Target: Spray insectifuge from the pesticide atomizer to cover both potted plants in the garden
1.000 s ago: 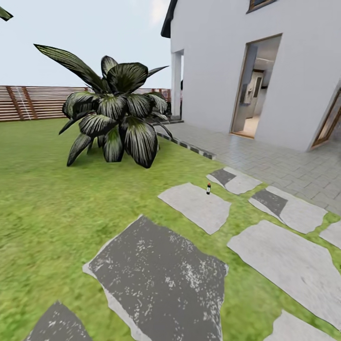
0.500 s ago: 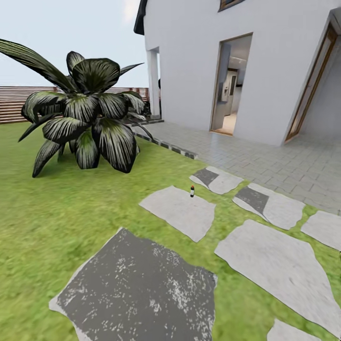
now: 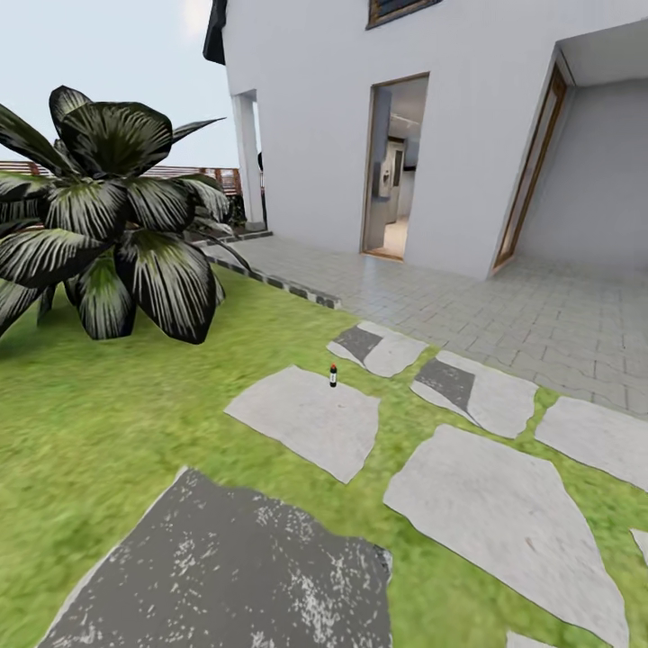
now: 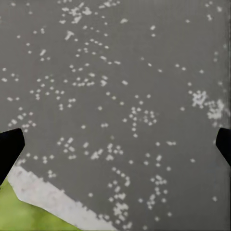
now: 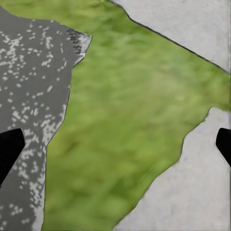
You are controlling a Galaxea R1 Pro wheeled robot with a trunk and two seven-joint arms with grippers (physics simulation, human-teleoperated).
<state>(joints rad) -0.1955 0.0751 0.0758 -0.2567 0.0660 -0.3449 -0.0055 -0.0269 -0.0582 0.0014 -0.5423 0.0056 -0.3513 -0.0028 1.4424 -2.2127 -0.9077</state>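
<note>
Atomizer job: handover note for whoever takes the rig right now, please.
Left claw: open, nothing in it, over the dark speckled stepping stone.
Right claw: open, nothing in it, over grass between stones.
Pesticide atomizer: upright on the far edge of the light grey stepping stone, ahead of the robot, well out of reach.
Big striped-leaf plant on the lawn at left is likely one of the two targets.
Done: nothing picked up or sprayed.
Left: drive closer, grasp the atomizer, find the other potted plant, spray both.
</note>
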